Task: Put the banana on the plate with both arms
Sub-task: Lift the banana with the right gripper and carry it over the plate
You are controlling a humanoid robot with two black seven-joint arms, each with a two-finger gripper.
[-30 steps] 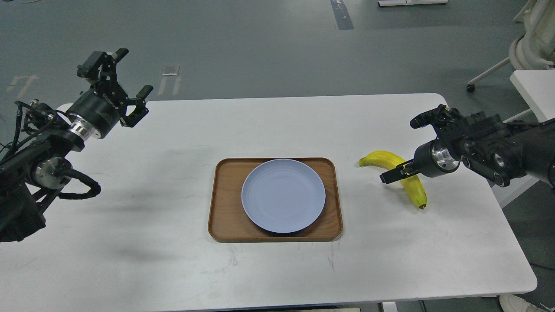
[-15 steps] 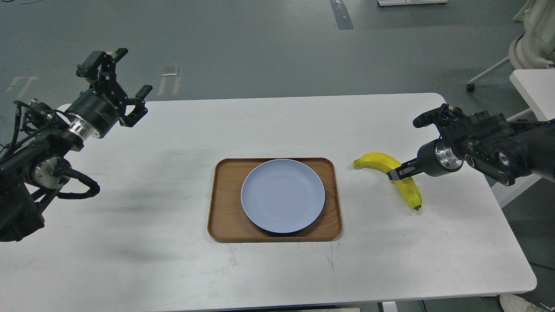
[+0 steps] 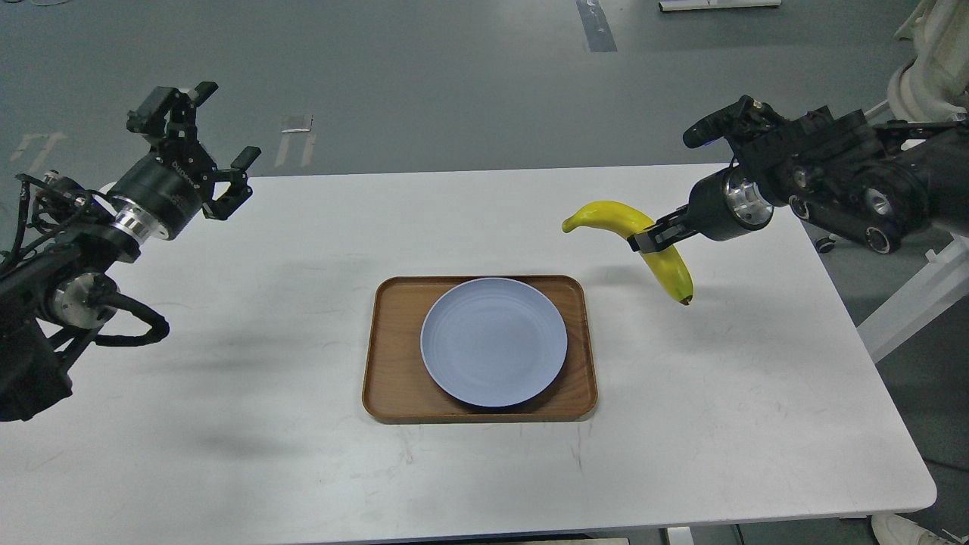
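Note:
The yellow banana [image 3: 666, 266] hangs in the air above the table, up and to the right of the plate, dark tip pointing down. My right gripper [image 3: 648, 238] is shut on the banana's middle and holds it clear of the table. The pale blue plate [image 3: 493, 341] lies empty on the brown wooden tray [image 3: 394, 378] at the table's middle. My left gripper [image 3: 213, 155] is open and empty, raised over the table's far left corner, far from the plate.
The white table [image 3: 303, 469] ends in a far edge behind the arms and a right edge near my right arm. A white chair base [image 3: 923, 83] and a second white table stand at the far right.
My right gripper closed on the banana and lifted it off the table, up and to the left toward the plate. The left arm shifted slightly left.

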